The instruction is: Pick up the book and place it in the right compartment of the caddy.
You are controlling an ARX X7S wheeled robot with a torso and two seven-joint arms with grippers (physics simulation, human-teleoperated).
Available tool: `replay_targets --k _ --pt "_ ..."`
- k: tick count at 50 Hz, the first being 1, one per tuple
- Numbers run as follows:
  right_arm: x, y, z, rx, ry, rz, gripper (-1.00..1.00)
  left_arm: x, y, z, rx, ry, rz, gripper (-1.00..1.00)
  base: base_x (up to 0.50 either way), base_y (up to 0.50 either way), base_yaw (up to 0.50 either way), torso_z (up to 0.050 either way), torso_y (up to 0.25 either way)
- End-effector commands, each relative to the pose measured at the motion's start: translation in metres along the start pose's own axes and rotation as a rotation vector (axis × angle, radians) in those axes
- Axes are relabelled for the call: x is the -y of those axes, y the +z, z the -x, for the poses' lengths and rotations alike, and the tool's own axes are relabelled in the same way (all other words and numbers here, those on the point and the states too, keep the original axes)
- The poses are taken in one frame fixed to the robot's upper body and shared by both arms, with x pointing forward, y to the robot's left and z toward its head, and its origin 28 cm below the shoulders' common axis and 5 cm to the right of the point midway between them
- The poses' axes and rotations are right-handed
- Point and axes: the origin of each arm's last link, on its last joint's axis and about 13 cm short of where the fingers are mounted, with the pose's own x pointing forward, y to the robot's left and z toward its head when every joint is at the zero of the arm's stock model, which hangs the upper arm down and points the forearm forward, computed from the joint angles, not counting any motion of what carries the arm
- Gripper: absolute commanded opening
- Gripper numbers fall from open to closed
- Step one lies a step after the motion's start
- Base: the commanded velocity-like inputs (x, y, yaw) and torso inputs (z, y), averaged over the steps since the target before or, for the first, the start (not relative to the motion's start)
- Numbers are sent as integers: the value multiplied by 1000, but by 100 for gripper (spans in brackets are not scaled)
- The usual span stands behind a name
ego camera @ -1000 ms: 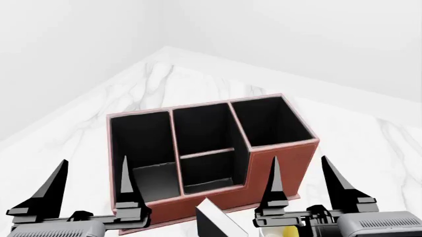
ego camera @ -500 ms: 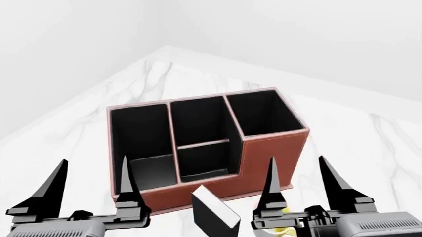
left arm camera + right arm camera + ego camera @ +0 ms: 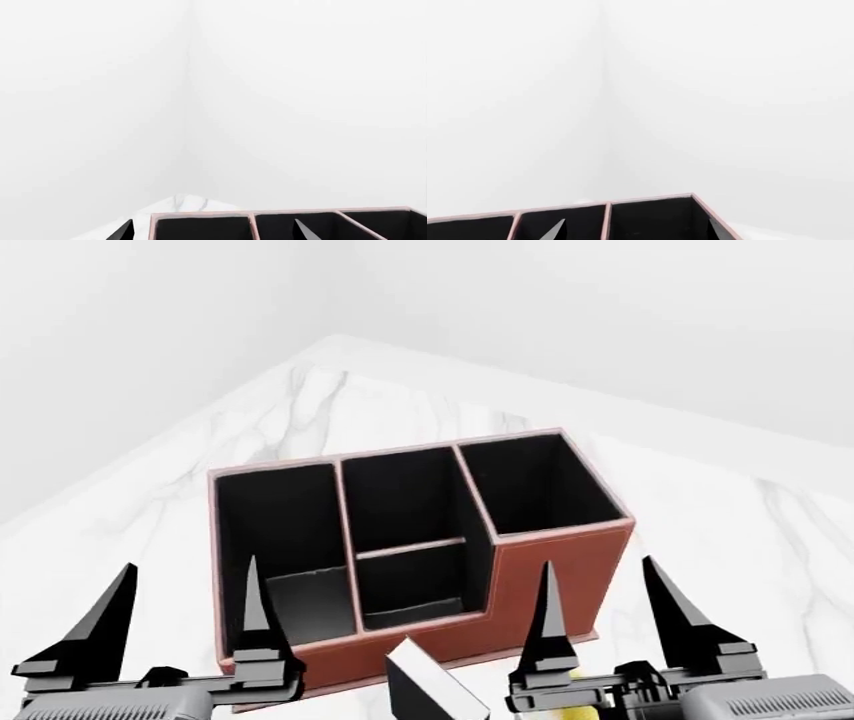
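Both grippers are sitting low at the front of the head view with their pointed black fingers spread apart and sticking up. The left gripper (image 3: 183, 615) has nothing between its fingers, just empty gap. Same for the right gripper (image 3: 607, 612): wide open, gripping nothing.

Using the caddy (image 3: 554, 585) as the landmark: the left gripper is in front of its wide sloped-wall end, and the right gripper is in front of its tall end, slightly off to the right of the front wall. Neither one looks to be touching it.

The book (image 3: 430, 687) is just in front of the caddy's front wall, roughly in line with the divided middle section, between the two grippers. It's tilted, with the white page edges facing the camera and a dark cover along one side. The lower part is cut off by the frame edge, so can't tell what it rests on. It isn't in any section.

The right compartment (image 3: 541, 483) is the tall square one at the caddy's right end, black inside.

A bit of yellow from the mug (image 3: 583, 708) peeks out behind the right gripper, in front of the caddy's right end.

The caddy stands on a white marble table (image 3: 334, 380).

Both wrist views catch the caddy's pink rim and black compartments, the gripper's fingertips and lots of blank white wall.
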Motion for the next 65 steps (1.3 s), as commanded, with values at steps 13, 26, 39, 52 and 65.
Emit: replay_targets --k 13,26,39,52,65 --pt "0 10 11 -166 238 25 100 -2 1 -1 2 16 -5 100 0 0 0 0 0" --pt "-1 22 28 -309 400 -70 100 -3 0 -2 -2 20 -6 100 0 0 0 0 0" --pt "-2 30 36 -339 448 -137 100 -2 0 -1 -2 14 -6 100 0 0 0 0 0" --pt "-8 26 37 -380 480 -131 100 -1 1 0 -1 9 -5 100 0 0 0 0 0" --pt "-8 17 29 -426 495 -85 100 -1 1 0 -1 8 -5 100 0 0 0 0 0"
